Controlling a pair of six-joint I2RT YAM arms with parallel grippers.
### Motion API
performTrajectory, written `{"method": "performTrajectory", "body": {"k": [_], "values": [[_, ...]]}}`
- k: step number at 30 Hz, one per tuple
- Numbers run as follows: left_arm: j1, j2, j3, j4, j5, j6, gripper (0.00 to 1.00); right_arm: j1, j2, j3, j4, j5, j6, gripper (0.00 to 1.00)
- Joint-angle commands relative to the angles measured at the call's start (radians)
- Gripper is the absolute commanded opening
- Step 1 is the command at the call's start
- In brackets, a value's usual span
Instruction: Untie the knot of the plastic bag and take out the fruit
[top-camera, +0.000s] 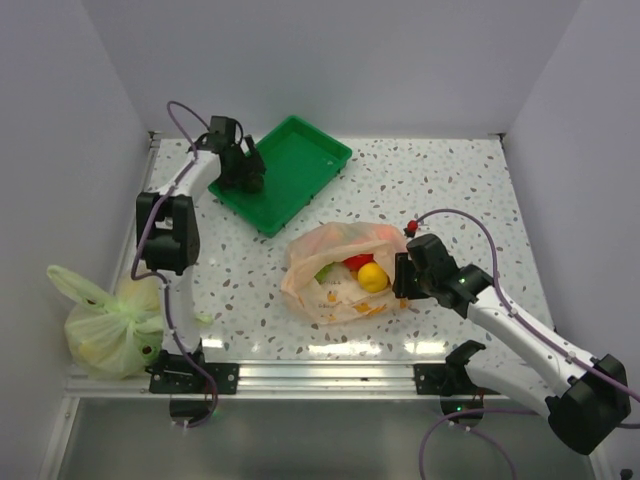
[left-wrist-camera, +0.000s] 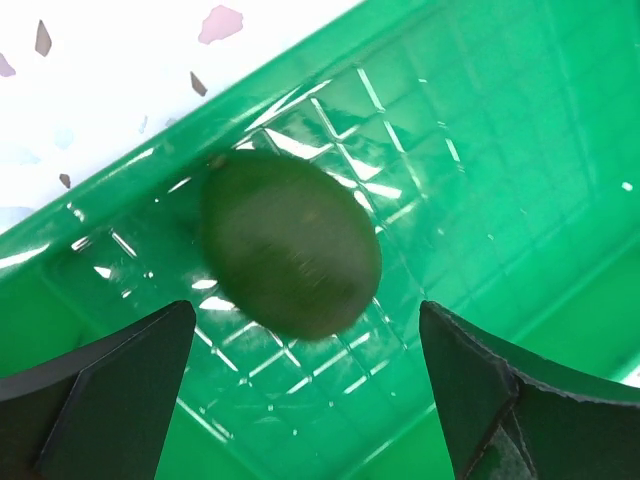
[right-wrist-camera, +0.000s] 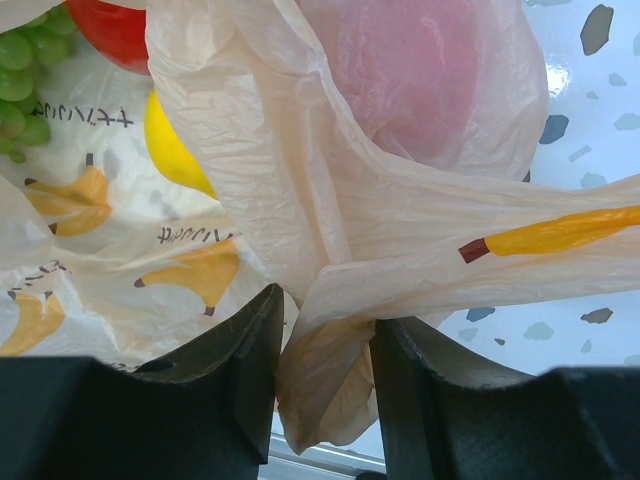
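1. The right gripper (right-wrist-camera: 325, 320) is clenched on the plastic bag (right-wrist-camera: 300, 150). A bunched pleat of film runs down between its two fingers, which press it from both sides.
2. The left gripper (left-wrist-camera: 305, 320) is released, with its fingers wide apart above the green tray (left-wrist-camera: 500, 150) and touching nothing. A dark green fruit (left-wrist-camera: 290, 245) shows below and between them against the tray floor. It is blurred, so I cannot tell whether it is at rest.
3. The bag lies mid-table, just in front of the right arm, with its mouth gaping. No tied knot shows, so the untying looks done.
4. A red fruit (right-wrist-camera: 115, 25), a yellow fruit (right-wrist-camera: 170, 140) and green grapes (right-wrist-camera: 25, 70) lie inside the opening. A pink fruit (right-wrist-camera: 410, 70) shows through the film.
5. The step in hand looks like emptying the bag: one piece is at the tray and several are left inside.
6. The next move calls for the left arm to cross to the bag mouth with its fingers open and close on one of the exposed fruits, the red or the yellow. The right gripper should hold the film taut so the mouth stays wide. The thin film could get pinched along with the fruit.
7. Further out on the table (top-camera: 430, 190), a yellow-green bag (top-camera: 110, 330) sits tied at the near left corner, well apart from all this.
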Motion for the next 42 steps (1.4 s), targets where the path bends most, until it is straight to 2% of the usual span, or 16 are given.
{"method": "performTrajectory", "body": {"k": [1, 5, 8, 14, 15, 18, 21, 25, 26, 30, 36, 42], "values": [[-0.017, -0.15, -0.022, 0.021, -0.008, 0.064, 1.0, 0.005, -0.012, 0.045, -0.014, 0.017, -0.016, 0.43], [-0.073, -0.29, -0.109, 0.006, -0.057, 0.11, 1.0, 0.003, -0.012, 0.05, -0.02, 0.023, -0.022, 0.43], [-0.187, -0.419, -0.192, -0.015, -0.1, 0.145, 1.0, 0.002, -0.01, 0.048, -0.02, 0.04, -0.018, 0.43], [-0.547, -0.61, -0.332, -0.071, -0.181, 0.103, 1.0, 0.002, -0.001, 0.033, -0.004, 0.061, -0.002, 0.41], [-0.648, -0.623, -0.352, -0.078, -0.198, 0.092, 1.0, 0.002, -0.001, 0.031, -0.003, 0.064, 0.001, 0.4], [-0.824, -0.635, -0.375, -0.087, -0.214, 0.024, 1.0, 0.002, -0.009, 0.015, 0.003, 0.073, 0.016, 0.39], [-0.938, -0.602, -0.39, -0.069, -0.214, -0.019, 1.0, 0.002, -0.028, -0.002, 0.006, 0.087, 0.036, 0.35], [-0.996, -0.522, -0.401, -0.04, -0.197, -0.048, 0.98, 0.002, -0.047, -0.03, 0.006, 0.101, 0.074, 0.23], [-0.999, -0.503, -0.399, -0.037, -0.195, -0.052, 0.98, 0.002, -0.051, -0.033, 0.003, 0.101, 0.091, 0.14], [-0.999, -0.438, -0.401, 0.018, -0.217, -0.053, 0.97, 0.002, -0.068, -0.058, 0.008, 0.087, 0.122, 0.0], [-0.999, -0.318, -0.352, 0.044, -0.25, -0.057, 0.99, 0.002, -0.076, -0.097, 0.034, 0.057, 0.179, 0.0], [-0.997, -0.272, -0.35, 0.102, -0.323, -0.082, 1.0, 0.0, -0.108, -0.101, 0.042, 0.083, 0.203, 0.0]]}}
